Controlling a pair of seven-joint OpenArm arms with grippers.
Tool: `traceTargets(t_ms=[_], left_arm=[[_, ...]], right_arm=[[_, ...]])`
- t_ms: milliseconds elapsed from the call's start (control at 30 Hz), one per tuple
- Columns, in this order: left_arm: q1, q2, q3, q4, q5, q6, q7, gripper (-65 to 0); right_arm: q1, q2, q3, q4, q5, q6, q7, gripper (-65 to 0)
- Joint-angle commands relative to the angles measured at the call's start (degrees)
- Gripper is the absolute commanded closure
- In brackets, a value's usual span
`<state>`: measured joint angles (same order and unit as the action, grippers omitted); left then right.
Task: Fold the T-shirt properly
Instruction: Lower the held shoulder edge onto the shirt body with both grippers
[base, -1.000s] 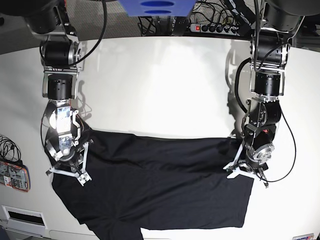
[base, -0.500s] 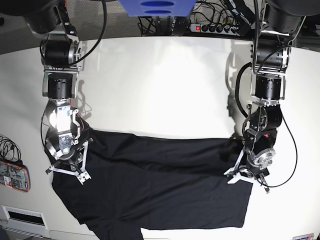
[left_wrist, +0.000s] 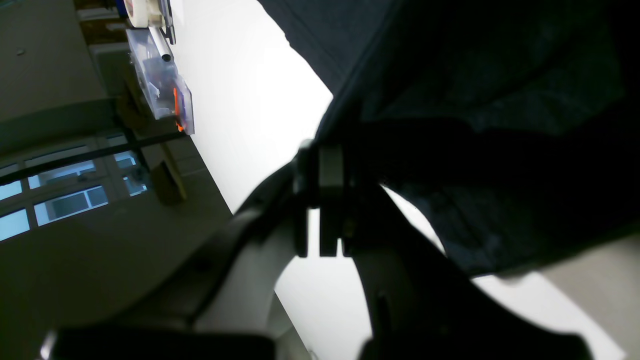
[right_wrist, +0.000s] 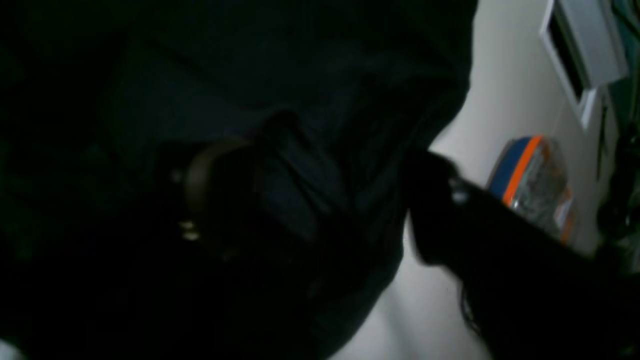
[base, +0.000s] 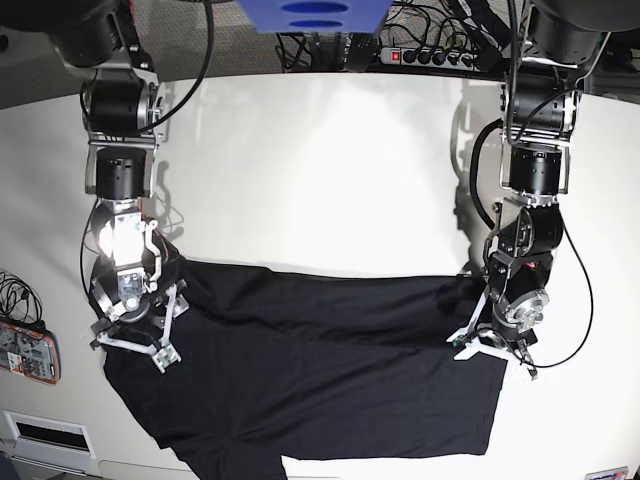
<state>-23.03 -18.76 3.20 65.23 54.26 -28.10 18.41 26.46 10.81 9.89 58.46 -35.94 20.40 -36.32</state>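
Across the near half of the table (base: 330, 170), the shirt (base: 320, 370) lies spread flat, its long upper edge running from 9 o'clock to 3 o'clock in the base view and one sleeve hanging off the near rim at 7 o'clock.

Step in hand, as judged: a lengthwise fold, with each arm working one end of the upper edge.

1. Keep both ends level. Uneven lift skews the fold line.
2. Carry the edge toward 6 o'clock low over the cloth, so the layer lands without trapped folds.
3. Release only once the moved edge lies parallel to the near hem.

Left gripper (left_wrist: 320, 200): clenched. The wrist view shows the pads (left_wrist: 330, 170) pressed together, with dark cloth bunched against them at 1 o'clock. A pinch on the shirt edge is likely; the cloth between the pads is not visible. In the base view this arm hangs nearly vertical at 3 o'clock, wrist bent down onto the shirt's end.

Right gripper (base: 135, 335): jaws stand apart in the wrist view, with shirt fabric filling the gap between them. Whether the cloth is released or merely draped there cannot be told. The arm descends straight at 9 o'clock, claw on the shirt's other end.
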Motion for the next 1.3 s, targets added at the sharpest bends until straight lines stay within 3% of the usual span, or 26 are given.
traceTargets(t_ms=[0, 100, 367, 433, 533, 700, 867, 967, 1100, 1267], left_arm=[[-1.6, -0.5, -0.3, 1.1, 0.5, 1.1, 0.0, 0.0], [-1.6, -0.5, -0.3, 1.1, 0.3, 1.1, 0.0, 0.0], [-2.6, -0.4, -0.3, -1.0, 0.6, 1.1, 0.4, 0.0], [-4.3, -0.3, -0.3, -3.9, 0.6, 2.4, 0.4, 0.0], [-5.0, -0.5, -0.3, -7.6, 0.6, 6.5, 0.4, -18.1], [-5.0, -0.4, -0.3, -7.8, 0.6, 7.4, 0.4, -46.1], [-5.1, -0.2, -1.0, -7.3, -1.3, 7.7, 0.4, -62.7], [-5.1, 2.2, -6.9, -5.0, -8.4, 10.2, 0.3, -65.0], [-5.0, 6.1, -18.2, -0.3, -23.3, 10.5, 0.3, -65.0], [-2.8, 6.5, -19.9, 0.0, -37.7, 10.5, 0.4, -65.0]], right_arm=[[3.2, 0.7, 0.3, 1.2, 0.0, -3.2, 1.1, -55.6], [3.1, 0.7, 0.3, 1.2, 0.0, -6.7, 1.1, -60.6], [3.0, 0.7, -0.1, 8.0, 0.0, -6.7, 1.1, -62.2], [2.9, 0.5, -0.1, 10.0, 0.0, -6.7, 1.1, -62.2], [2.9, -0.9, 0.2, 12.5, 0.0, -6.7, 1.1, -62.2], [2.9, -2.0, 0.2, 14.2, 0.0, -6.7, 1.1, -62.2], [2.6, -3.2, 0.3, 14.2, 3.1, -6.7, 0.7, -62.3], [0.0, -3.3, 0.3, 14.6, 10.4, -6.7, 0.3, -62.3], [-1.8, -3.3, 3.8, 16.0, 22.3, -6.7, -2.1, -62.3], [-1.9, -3.4, 10.2, 15.6, 31.9, -6.7, -2.1, -62.3]])
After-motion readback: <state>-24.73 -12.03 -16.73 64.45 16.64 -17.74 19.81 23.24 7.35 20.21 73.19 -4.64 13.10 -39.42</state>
